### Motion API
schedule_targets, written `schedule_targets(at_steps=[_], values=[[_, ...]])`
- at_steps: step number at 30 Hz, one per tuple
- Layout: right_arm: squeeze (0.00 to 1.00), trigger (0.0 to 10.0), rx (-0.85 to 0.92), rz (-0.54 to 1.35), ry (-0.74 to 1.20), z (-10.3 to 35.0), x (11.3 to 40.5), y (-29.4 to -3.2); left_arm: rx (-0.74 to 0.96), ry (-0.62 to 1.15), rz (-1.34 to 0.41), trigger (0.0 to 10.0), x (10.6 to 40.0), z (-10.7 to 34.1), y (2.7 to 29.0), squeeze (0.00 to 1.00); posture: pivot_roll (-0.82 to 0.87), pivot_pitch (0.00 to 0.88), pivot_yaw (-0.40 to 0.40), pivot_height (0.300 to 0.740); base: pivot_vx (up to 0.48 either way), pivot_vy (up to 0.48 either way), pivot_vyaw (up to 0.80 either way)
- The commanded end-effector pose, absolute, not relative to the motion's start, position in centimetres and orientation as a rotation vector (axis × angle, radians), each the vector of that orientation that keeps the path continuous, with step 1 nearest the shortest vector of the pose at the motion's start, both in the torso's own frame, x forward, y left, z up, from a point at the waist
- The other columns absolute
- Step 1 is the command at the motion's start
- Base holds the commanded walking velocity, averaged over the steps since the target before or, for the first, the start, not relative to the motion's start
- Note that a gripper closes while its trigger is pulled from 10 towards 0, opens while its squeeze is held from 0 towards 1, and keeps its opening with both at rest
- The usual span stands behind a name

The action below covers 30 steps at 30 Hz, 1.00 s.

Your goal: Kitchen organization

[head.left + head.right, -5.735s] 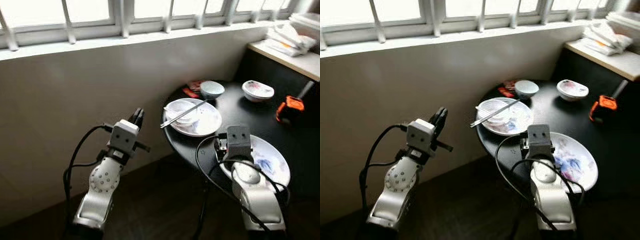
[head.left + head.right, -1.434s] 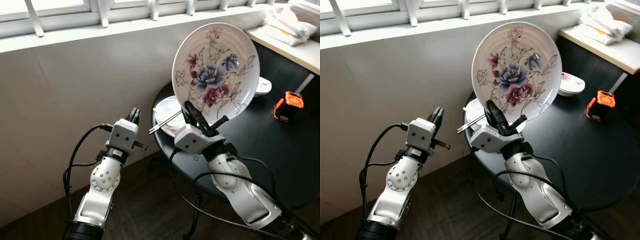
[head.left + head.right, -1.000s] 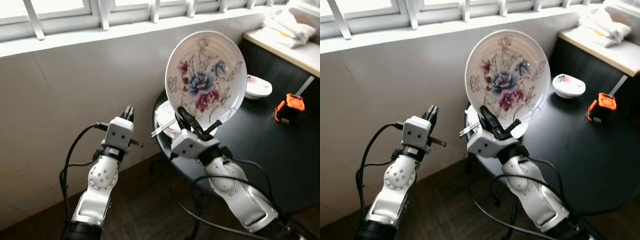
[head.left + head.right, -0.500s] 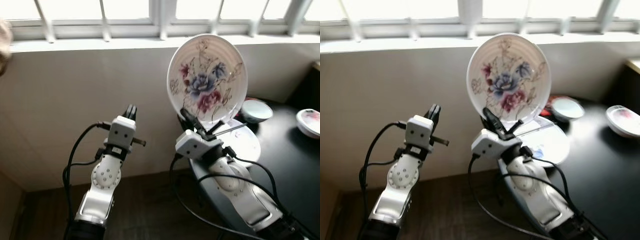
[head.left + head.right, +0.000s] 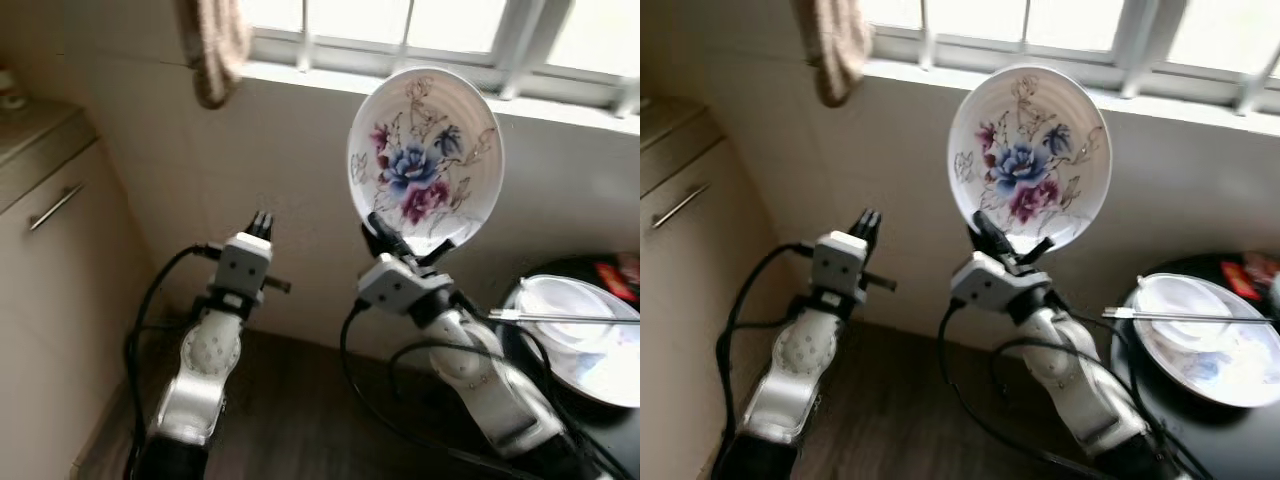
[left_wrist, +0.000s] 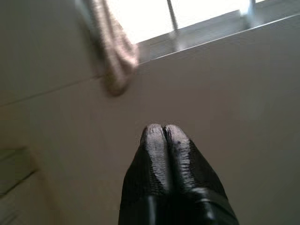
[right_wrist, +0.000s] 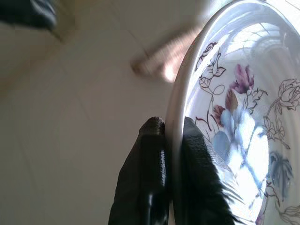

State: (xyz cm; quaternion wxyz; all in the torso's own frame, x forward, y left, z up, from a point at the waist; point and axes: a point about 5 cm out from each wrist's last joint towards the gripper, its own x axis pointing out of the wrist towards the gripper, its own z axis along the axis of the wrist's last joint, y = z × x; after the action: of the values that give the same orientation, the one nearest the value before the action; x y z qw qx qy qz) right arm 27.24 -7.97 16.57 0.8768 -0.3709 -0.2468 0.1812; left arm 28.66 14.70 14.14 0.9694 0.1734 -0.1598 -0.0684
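So the right gripper [image 7: 169, 129] has its fingers clamped on the floral plate [image 5: 425, 158] rim, plate upright above them; left gripper [image 6: 163, 129] fingers pressed together, empty.

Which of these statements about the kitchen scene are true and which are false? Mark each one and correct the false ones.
1. The right pincer grips the floral plate by its rim. True.
2. The plate is held lying flat. False: it stands upright on edge, its painted face toward the camera.
3. The left pincer holds a cloth. False: its fingers are shut on nothing; the cloth hangs by the window.
4. Chopsticks lie across dishes on the black table. True.
5. A cabinet stands on the robot's right. False: it is on its left.
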Motion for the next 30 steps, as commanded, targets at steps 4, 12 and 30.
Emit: schedule_targets(at_steps=[4, 12, 30], values=[[0.00, 0.0, -0.767, 0.356, -0.505, 16.9, 27.6, -8.9, 0.344, -0.335, -0.174, 10.0, 28.6, 14.3, 13.4, 0.00, -0.04, 0.000, -0.095, 0.740, 0.000, 0.000, 0.80], [0.00, 0.0, -0.728, 0.358, -0.464, 16.5, 27.8, -9.1, 0.360, -0.328, -0.175, 10.0, 28.6, 14.2, 13.4, 0.00, -0.04, 0.000, -0.091, 0.740, 0.000, 0.000, 0.80], [0.00, 10.0, -0.397, 0.188, -0.162, 14.7, 30.3, -11.5, 0.374, -0.327, -0.170, 10.0, 28.7, 14.2, 13.6, 0.00, -0.03, 0.000, -0.088, 0.740, 0.000, 0.000, 0.42]])
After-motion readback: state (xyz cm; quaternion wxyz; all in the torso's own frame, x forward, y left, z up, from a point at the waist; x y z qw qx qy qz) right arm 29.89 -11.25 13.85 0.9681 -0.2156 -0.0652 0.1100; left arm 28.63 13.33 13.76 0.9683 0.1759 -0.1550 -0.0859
